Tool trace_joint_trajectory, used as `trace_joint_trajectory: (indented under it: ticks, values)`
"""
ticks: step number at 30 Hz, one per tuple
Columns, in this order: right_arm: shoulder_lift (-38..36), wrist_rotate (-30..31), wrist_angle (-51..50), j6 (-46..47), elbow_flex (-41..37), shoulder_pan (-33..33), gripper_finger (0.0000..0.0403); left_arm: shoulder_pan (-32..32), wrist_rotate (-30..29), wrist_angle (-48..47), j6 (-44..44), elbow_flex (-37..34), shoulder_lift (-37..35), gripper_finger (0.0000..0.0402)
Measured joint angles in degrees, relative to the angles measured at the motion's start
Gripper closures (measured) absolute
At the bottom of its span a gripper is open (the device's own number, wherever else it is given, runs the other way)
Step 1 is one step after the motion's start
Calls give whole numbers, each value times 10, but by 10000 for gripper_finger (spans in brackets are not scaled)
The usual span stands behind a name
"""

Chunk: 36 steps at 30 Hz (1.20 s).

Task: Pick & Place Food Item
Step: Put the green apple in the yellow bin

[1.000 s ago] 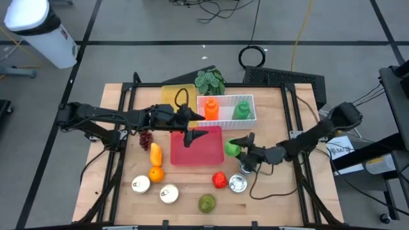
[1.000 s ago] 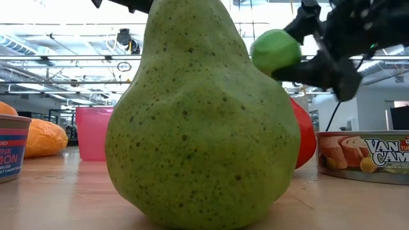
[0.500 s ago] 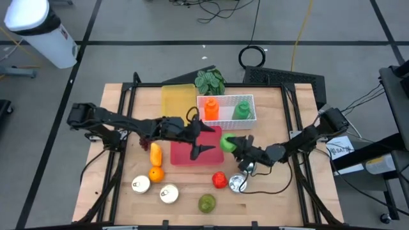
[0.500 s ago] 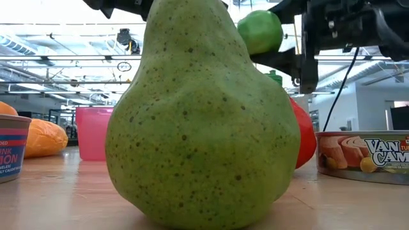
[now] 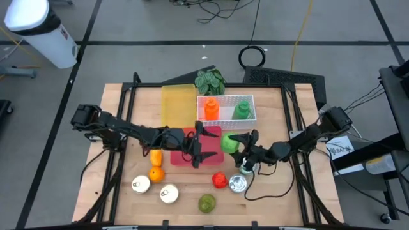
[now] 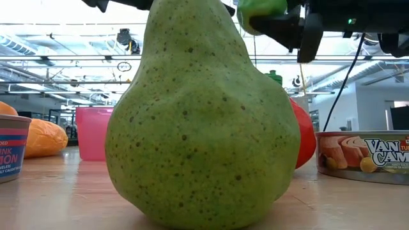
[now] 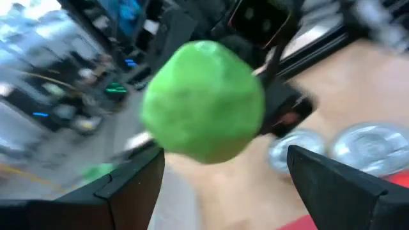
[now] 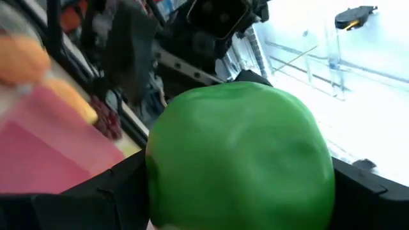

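Observation:
My right gripper (image 5: 235, 143) is shut on a round green fruit (image 5: 228, 142) and holds it in the air beside the right edge of the pink plate (image 5: 182, 155). In the low view the fruit (image 6: 261, 9) shows at the top, behind the big pear (image 6: 198, 121). My left gripper (image 5: 204, 144) stands open over the plate, pointing at the fruit from the table's left. In the left wrist view the fruit (image 7: 203, 101) floats just ahead of its spread fingers (image 7: 131, 185), apart from them. My right gripper pinches the green fruit by two opposite sides (image 8: 160, 169) between its two fingers (image 8: 96, 198). The fingers come from the table's right, about level and tipped slightly upward. The fruit is lifted clear of the table and the plate.
A white basket (image 5: 250, 118) with an orange and a green bottle stands behind the plate, next to a yellow board (image 5: 177, 101) and a plant (image 5: 209, 80). Near the front lie cans (image 5: 238, 184), a red fruit (image 5: 219, 180), the pear (image 5: 206, 203) and an orange (image 5: 156, 174).
My right gripper has raised the green fruit and tipped upward, drifting a little toward the table's far edge. My left gripper has reached toward the table's right, toward the fruit, sinking a little and rolling about its own axis; it stays open.

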Motion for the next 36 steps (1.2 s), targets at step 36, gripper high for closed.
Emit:
trace_joint_trajectory:
  ticks: [36]
  values:
    - [0, -193, -27, -132, 56, -108, 87, 48, 145, 54, -475, 22, 1, 61]
